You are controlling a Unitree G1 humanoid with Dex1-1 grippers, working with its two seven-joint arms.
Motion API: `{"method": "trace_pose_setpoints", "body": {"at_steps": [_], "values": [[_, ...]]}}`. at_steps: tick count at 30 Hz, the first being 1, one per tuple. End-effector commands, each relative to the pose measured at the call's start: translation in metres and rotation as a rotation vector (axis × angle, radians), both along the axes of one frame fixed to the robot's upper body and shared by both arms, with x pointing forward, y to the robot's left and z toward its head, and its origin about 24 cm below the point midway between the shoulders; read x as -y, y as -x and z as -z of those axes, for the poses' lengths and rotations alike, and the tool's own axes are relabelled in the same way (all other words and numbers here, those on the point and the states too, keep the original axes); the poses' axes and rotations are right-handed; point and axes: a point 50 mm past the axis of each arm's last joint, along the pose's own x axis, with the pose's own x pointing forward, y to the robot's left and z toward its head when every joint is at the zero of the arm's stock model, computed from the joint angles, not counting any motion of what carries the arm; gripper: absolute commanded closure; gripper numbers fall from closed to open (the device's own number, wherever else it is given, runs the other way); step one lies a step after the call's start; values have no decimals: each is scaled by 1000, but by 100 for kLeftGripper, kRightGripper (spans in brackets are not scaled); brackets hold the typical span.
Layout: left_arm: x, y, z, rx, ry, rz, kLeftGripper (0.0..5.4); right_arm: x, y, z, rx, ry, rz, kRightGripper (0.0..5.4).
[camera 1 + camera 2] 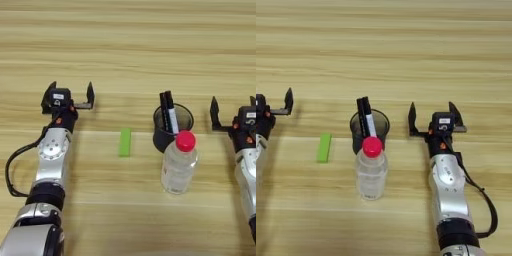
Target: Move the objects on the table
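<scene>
The bottle stands close to the cup at the cup's 5 o'clock, with two pens leaning upright inside the cup. A reach for the cup from 6 o'clock would likely knock the bottle over, and a bump could tip the pens out. A green block lies at the cup's 9 o'clock. On the desk, the left gripper and right gripper flank them, forearms low, fingers spread wide and holding nothing, pointing to 12 o'clock.
</scene>
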Motion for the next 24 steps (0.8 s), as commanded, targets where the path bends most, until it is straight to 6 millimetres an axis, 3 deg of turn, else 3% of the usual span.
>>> {"method": "trace_pose_setpoints", "body": {"at_steps": [1, 21, 24], "values": [[1, -2, -2, 6, -12, 9, 4, 2, -2, -3, 12, 0, -1, 0], [3, -2, -2, 7, -10, 9, 4, 3, -2, -3, 9, 11, -2, 0], [6, -2, -3, 11, -7, 7, 4, 11, 9, -7, 18, 63, -18, 0]]}}
